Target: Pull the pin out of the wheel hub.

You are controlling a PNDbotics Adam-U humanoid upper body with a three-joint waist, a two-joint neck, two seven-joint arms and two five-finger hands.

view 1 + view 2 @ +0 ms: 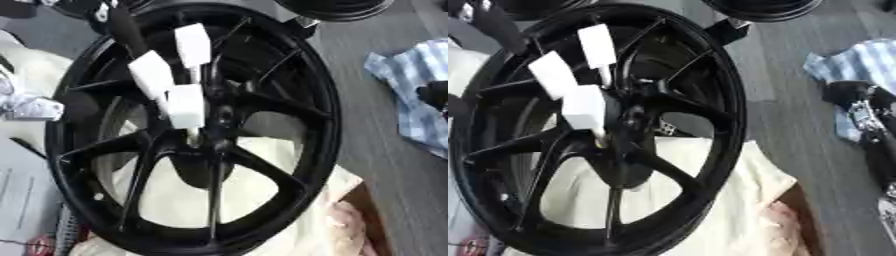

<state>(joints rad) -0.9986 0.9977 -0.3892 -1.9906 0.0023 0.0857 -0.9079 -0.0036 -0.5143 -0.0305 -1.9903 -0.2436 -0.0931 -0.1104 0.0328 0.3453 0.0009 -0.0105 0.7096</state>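
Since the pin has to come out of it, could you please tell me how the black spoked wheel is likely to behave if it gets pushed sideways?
The black spoked wheel looks rigid, so it would probably shift as one piece. It lies on a cream cloth, which may slide or bunch beneath it. Lying fairly flat, it seems unlikely to roll. The left robot hand is by the wheel's rim.

The pin itself can be made out; it is one of the white-headed pins bunched at the centre of the black wheel hub [289, 150]. The right hand [866, 117] is partly cut off by the edge, its fingers unclear. The wheel's lower rim runs out of view.
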